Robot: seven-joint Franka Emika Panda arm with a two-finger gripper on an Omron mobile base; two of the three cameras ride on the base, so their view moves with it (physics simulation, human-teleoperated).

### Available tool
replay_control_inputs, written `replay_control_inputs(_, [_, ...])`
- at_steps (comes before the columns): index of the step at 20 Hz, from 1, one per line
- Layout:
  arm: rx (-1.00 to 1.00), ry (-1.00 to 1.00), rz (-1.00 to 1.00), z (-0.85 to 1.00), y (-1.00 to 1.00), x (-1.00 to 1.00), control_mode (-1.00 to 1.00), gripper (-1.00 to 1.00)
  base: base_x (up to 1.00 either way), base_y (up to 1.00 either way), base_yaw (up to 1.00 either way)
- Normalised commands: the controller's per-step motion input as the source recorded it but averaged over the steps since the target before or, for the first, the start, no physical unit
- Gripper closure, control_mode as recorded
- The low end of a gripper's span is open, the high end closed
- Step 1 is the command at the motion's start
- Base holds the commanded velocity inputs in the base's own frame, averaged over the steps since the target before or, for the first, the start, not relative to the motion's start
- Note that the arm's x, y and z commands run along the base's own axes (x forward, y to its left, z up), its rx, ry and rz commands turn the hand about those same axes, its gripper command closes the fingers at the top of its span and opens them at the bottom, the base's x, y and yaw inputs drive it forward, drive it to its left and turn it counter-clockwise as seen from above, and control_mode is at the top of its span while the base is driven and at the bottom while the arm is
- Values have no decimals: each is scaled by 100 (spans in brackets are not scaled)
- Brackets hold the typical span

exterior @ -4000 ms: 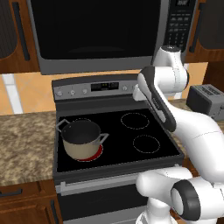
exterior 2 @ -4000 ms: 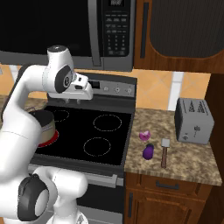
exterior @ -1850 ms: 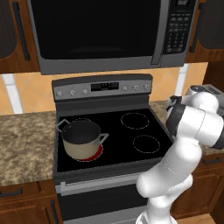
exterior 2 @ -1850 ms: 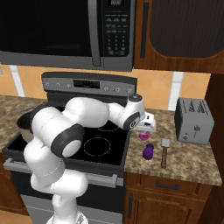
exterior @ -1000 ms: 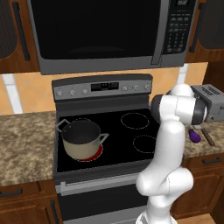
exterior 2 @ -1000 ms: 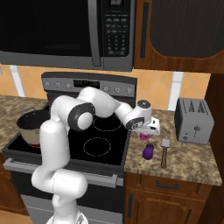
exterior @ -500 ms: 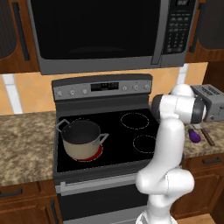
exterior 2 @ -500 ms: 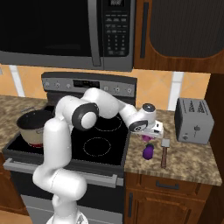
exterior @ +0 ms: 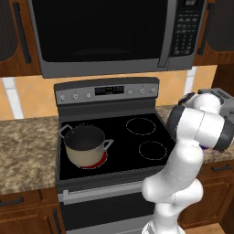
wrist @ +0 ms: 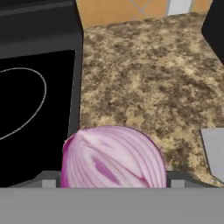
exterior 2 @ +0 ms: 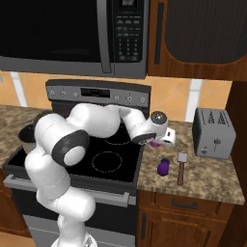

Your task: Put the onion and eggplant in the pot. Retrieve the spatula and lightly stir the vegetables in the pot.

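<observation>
The onion (wrist: 113, 157) lies on the counter (wrist: 144, 83) beside the stove edge, between the spread fingers of the tool (exterior 2: 166, 138). It should be gripped centrally before being lifted.

A round purple-and-white striped onion (wrist: 113, 157) is seen low in the hand view, resting on the speckled brown granite surface (wrist: 144, 74). It lies just beside the dark edge of the black glass stovetop (wrist: 35, 109), on which a thin white burner ring (wrist: 43, 94) is marked. A flat grey metal blade (wrist: 214, 153) is cut off at the frame's right edge, near the onion but apart from it. An orange wall (wrist: 127, 9) is seen along the top.
</observation>
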Motion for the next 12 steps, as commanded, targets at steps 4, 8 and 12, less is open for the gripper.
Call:
replay_control_inputs(4, [-5,-12,0,96,100,-72,-100,100,0,0,0])
replay_control_inputs(8, [-5,0,2,100,100,-52,-100,100,0,0,0])
replay_control_inputs(12, [-5,1,4,100,100,-44,-100,100,0,0,0])
